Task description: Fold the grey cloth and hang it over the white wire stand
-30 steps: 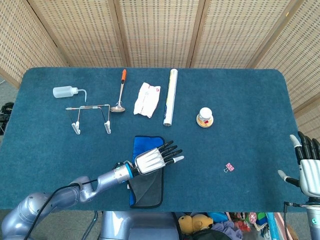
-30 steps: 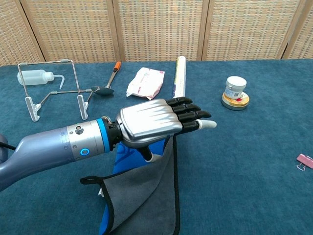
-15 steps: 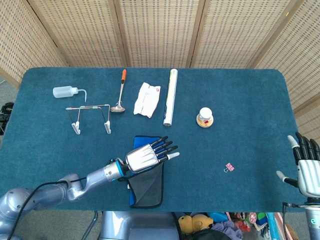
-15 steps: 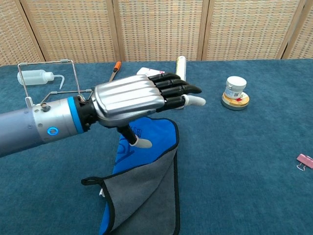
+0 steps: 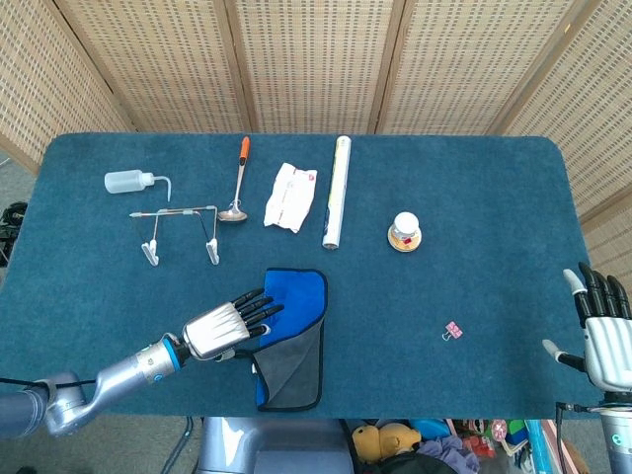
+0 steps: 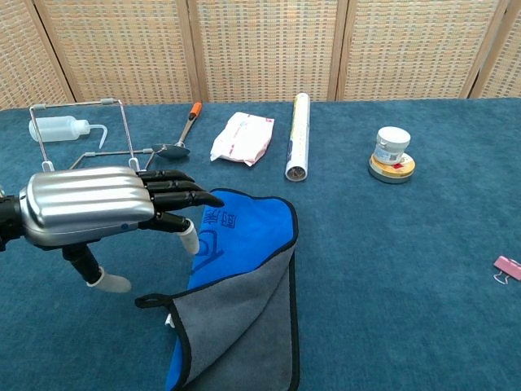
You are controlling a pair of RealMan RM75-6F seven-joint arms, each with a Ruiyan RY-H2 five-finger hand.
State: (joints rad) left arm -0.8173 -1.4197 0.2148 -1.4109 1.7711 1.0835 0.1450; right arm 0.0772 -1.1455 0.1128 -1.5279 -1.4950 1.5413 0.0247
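The cloth [image 5: 294,336] [image 6: 240,301] lies on the table near the front edge, blue on its far part and grey where it is folded over near me. My left hand [image 5: 225,326] [image 6: 110,208] hovers at the left edge of the cloth, fingertips over its blue part, fingers straight and spread, holding nothing. The white wire stand [image 5: 178,229] [image 6: 89,151] stands upright at the back left. My right hand [image 5: 602,331] is at the table's right front edge, fingers apart and empty; the chest view does not show it.
Along the back lie a squeeze bottle [image 5: 131,182], an orange-handled spoon [image 5: 238,183], a white packet [image 5: 290,197], a white roll [image 5: 338,192] and a small jar [image 5: 404,231]. A pink clip [image 5: 453,331] sits at the front right.
My left hand has drawn back to the left edge of the cloth, uncovering most of it. The cloth's blue part now lies flat. The right hand has barely moved.
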